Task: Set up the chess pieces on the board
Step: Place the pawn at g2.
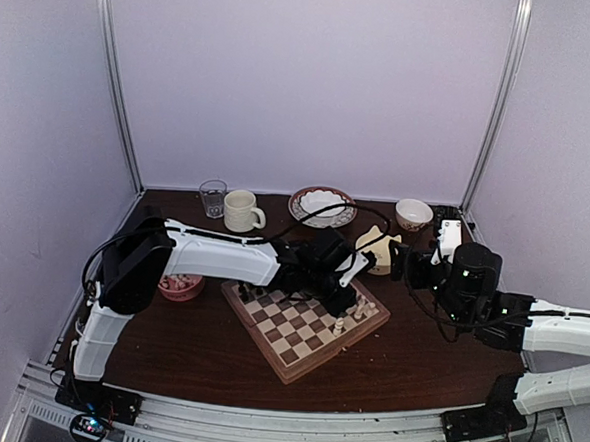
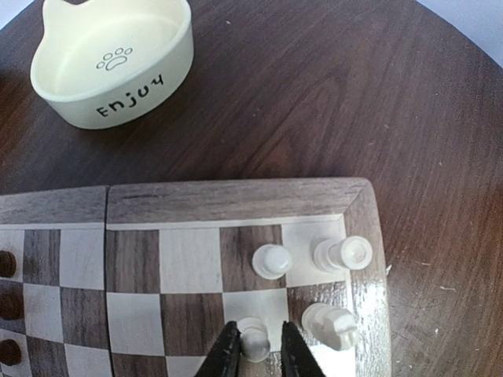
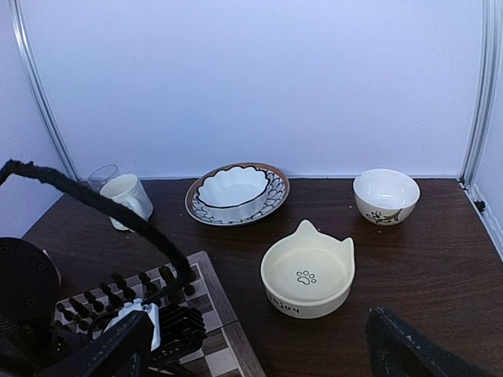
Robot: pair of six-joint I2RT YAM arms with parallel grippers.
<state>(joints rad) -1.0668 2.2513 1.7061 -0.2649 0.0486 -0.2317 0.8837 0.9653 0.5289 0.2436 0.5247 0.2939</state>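
The board [image 1: 298, 333] lies mid-table, and its brown rim [image 2: 236, 200] crosses the left wrist view. My left gripper [image 2: 255, 350] points down over the board's right corner [image 1: 348, 302]. A cream pawn [image 2: 255, 339] stands on the board between its jaws. The left finger is against it and a thin gap shows at the right finger. Another pawn [image 2: 272, 260], a rook [image 2: 343, 253] and a knight [image 2: 332, 324] stand close by. Dark pieces [image 3: 118, 287] line the far side. My right gripper [image 3: 259, 357] hovers open and empty right of the board [image 1: 413, 260].
A cream cat-eared bowl [image 2: 114, 59] sits just beyond the board's corner [image 1: 378, 248]. Along the back stand a glass [image 1: 212, 196], a mug [image 1: 242, 210], a patterned plate holding a dish [image 1: 322, 206] and a small bowl [image 1: 414, 212]. A pink bowl [image 1: 181, 287] lies left of the board.
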